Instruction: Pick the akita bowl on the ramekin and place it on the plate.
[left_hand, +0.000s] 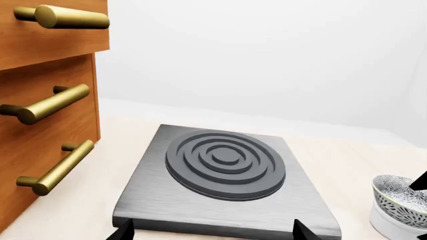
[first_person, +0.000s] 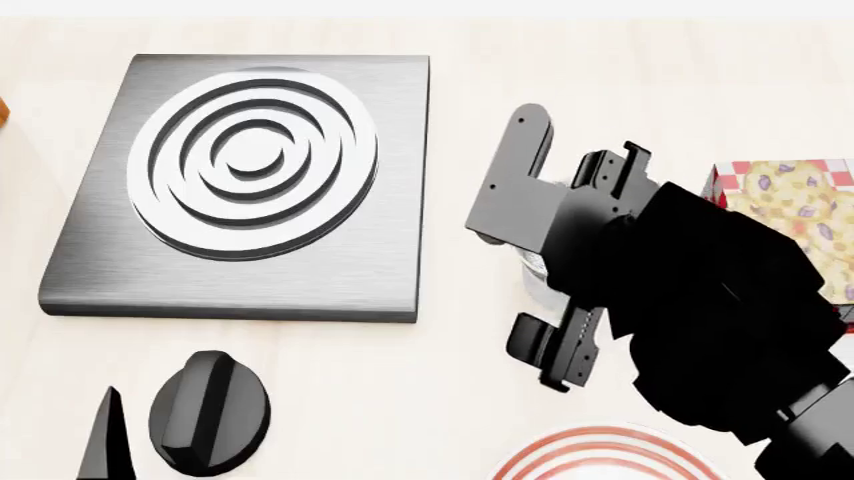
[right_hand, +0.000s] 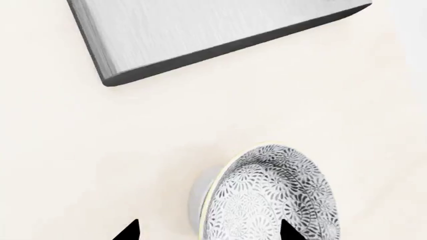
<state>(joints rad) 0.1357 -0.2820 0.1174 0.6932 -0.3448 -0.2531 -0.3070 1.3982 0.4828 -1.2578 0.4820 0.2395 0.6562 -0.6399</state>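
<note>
Atop the ramekin (right_hand: 199, 202), akita bowl (right_hand: 273, 197), mouth facing up.

We count one akita bowl (right_hand: 270, 197), one ramekin (left_hand: 393, 225) and one plate (first_person: 601, 455). We also see one burner plate (first_person: 247, 185), three drawer handles (left_hand: 50, 102) and one patterned box (first_person: 794, 205).

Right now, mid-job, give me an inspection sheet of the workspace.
Surface: pale countertop, bare around the bowl.
Job's things: akita bowl sits on the ramekin; plate at the head view's near edge.
Clutter: burner plate, black knob, patterned box.
Grippers: right gripper open, tips straddling the bowl; left gripper open, holding nothing.
Cables: nothing seen.
Surroundings: wooden drawers, brass handles, white wall.
</note>
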